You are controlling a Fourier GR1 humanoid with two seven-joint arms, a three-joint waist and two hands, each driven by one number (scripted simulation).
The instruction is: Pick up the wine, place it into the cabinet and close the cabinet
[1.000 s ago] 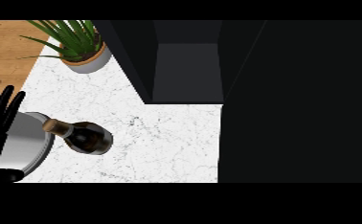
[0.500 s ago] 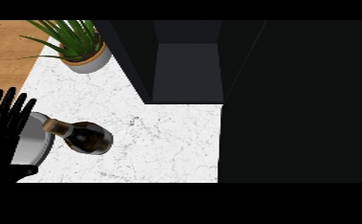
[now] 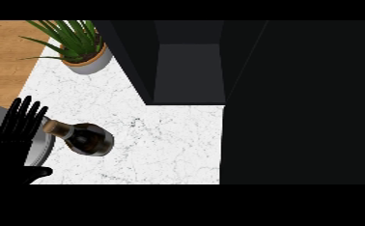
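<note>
At the left edge of the frame the left hand point(image 3: 21, 126) is spread, fingers straight, just left of the wine bottle point(image 3: 87, 138) standing on the marble counter point(image 3: 171, 143), seemingly lined up for a grasp, with the open cabinet point(image 3: 189, 70) at upper centre

White marble counter point(image 3: 164, 143) with fine grey veining below me, bordered by a wood surface point(image 3: 21, 46) at its far left. Standing on it: dark wine bottle point(image 3: 85, 138) with tan cork, near the left edge; potted plant point(image 3: 78, 49) in a pale pot at the far-left corner. Dark open cabinet point(image 3: 189, 61) meets the marble's far edge.
</note>
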